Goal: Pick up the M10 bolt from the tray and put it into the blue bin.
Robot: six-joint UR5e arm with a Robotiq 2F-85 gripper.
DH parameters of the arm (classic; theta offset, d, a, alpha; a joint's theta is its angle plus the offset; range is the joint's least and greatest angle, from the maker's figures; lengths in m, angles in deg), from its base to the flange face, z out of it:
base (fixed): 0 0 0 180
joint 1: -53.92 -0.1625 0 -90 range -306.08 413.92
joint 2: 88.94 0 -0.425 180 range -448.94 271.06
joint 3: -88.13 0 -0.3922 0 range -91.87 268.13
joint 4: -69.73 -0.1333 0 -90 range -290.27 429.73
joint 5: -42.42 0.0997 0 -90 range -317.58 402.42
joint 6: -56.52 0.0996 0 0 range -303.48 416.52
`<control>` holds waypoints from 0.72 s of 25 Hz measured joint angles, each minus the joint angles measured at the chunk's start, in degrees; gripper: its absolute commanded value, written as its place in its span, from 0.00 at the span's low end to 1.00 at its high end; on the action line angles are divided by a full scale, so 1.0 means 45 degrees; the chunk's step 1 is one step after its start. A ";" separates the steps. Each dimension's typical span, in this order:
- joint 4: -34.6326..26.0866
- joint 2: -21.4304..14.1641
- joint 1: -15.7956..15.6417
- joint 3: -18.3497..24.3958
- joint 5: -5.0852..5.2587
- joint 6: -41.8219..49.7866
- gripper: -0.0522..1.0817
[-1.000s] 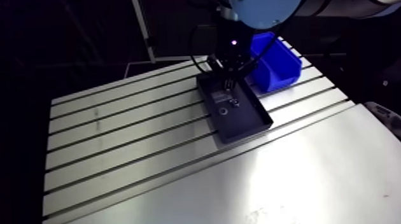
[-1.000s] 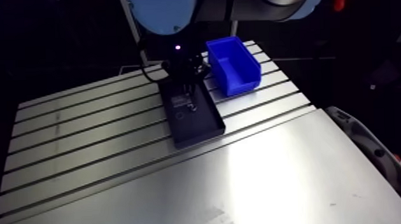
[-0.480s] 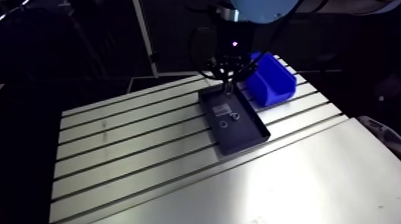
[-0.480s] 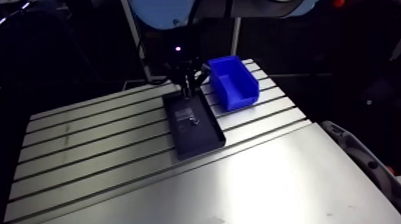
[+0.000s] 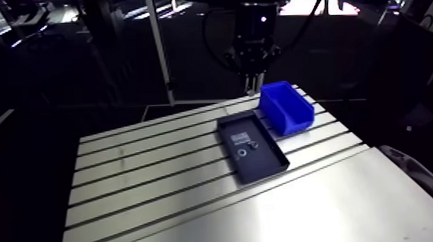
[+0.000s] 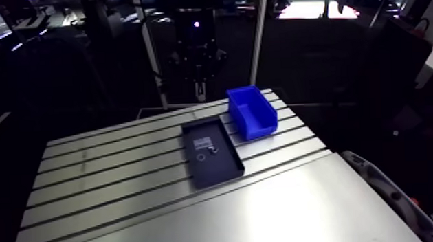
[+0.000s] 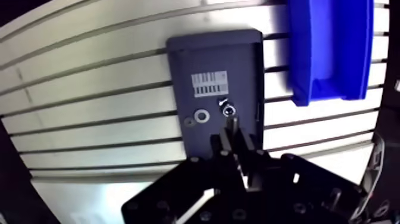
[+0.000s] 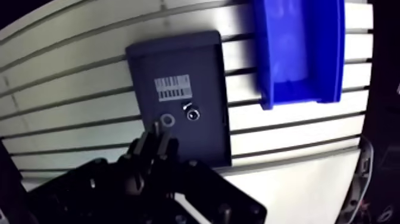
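Now, in the arm view, the end effector [image 5: 251,78] hangs high over the far edge of the table [image 5: 146,181]. Below it the dark tray [image 5: 261,166] lies close beside the blue bin [image 5: 288,110], which sits near the table's far right corner.

Over to the wrist view: the fingers are drawn together with the bolt held between their tips. A nut-like metal part sits in the tray just ahead of the fingertips, below the barcode label [image 7: 209,83], with a ring washer [image 7: 202,114] beside it.
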 measured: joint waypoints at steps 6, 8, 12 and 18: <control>-0.1506 -0.0036 0.0037 0.1482 -0.0188 -0.5896 0.97; -0.1635 0.0232 0.0065 0.1914 -0.0249 -0.8110 0.97; -0.1755 0.0887 0.0099 0.2709 -0.0351 -1.1751 0.97; -0.1861 0.1759 0.0556 0.3731 -0.0546 -1.6815 0.97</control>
